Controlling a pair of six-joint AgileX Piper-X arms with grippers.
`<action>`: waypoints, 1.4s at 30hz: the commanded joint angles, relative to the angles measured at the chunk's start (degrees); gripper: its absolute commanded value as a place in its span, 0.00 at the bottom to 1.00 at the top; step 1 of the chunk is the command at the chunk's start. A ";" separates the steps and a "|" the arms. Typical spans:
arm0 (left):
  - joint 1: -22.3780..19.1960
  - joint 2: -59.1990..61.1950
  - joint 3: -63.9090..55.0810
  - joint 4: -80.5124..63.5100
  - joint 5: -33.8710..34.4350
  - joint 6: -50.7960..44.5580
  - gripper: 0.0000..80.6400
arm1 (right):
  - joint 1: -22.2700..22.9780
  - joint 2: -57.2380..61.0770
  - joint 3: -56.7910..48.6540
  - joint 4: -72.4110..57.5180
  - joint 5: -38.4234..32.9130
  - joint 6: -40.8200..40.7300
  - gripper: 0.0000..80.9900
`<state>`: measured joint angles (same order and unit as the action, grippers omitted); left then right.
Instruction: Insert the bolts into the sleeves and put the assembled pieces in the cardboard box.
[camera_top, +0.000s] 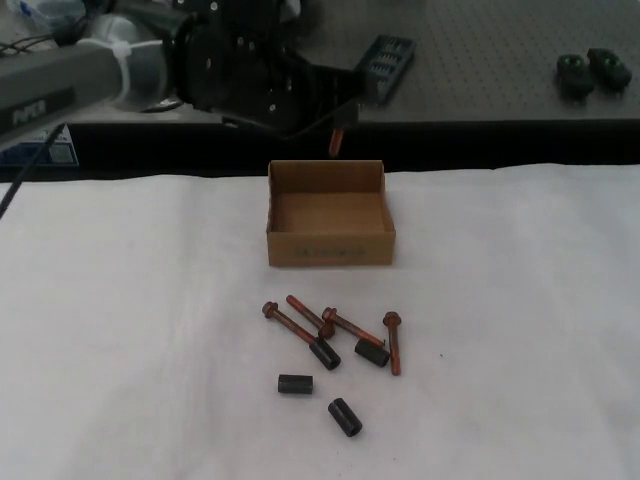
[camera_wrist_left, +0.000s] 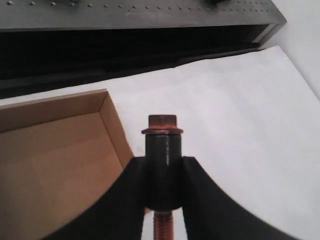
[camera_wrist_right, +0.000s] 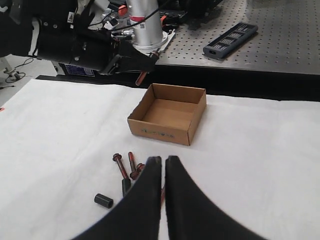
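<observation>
White cloth (camera_top: 520, 300) covers the worktop. The left tool (camera_wrist_left: 164, 170) is clamped on a black sleeve (camera_wrist_left: 163, 155) with a copper bolt (camera_wrist_left: 162, 122) through it, held in the air near the far edge of the open cardboard box (camera_top: 330, 247). The right tool (camera_wrist_right: 164, 162) holds nothing, its fingers almost touching. Loose bolts (camera_top: 350, 326) and loose sleeves (camera_top: 295, 384) lie on the cloth in front of the box.

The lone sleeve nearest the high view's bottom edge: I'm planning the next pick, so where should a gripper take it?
Probably across its curved sides at mid-length, from straight above. The sleeve lies on its side on the cloth, clear of the other sleeves, so both open ends are left free.
</observation>
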<state>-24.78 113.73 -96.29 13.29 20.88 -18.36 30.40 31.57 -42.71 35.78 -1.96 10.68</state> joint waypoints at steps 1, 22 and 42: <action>2.10 4.08 -6.96 4.41 -1.36 -0.53 0.01 | -0.28 -0.43 -0.36 0.33 0.14 -0.49 0.03; 4.31 15.69 -12.29 7.63 -3.28 -0.53 0.01 | -0.28 -0.43 -0.36 0.29 0.14 0.03 0.03; 4.31 20.79 -12.50 5.38 -6.46 -1.17 0.01 | -0.28 -0.43 -0.36 0.29 0.14 0.03 0.03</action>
<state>-20.23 134.47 -107.89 19.43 16.08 -19.39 30.40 31.57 -42.71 35.78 -1.96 10.68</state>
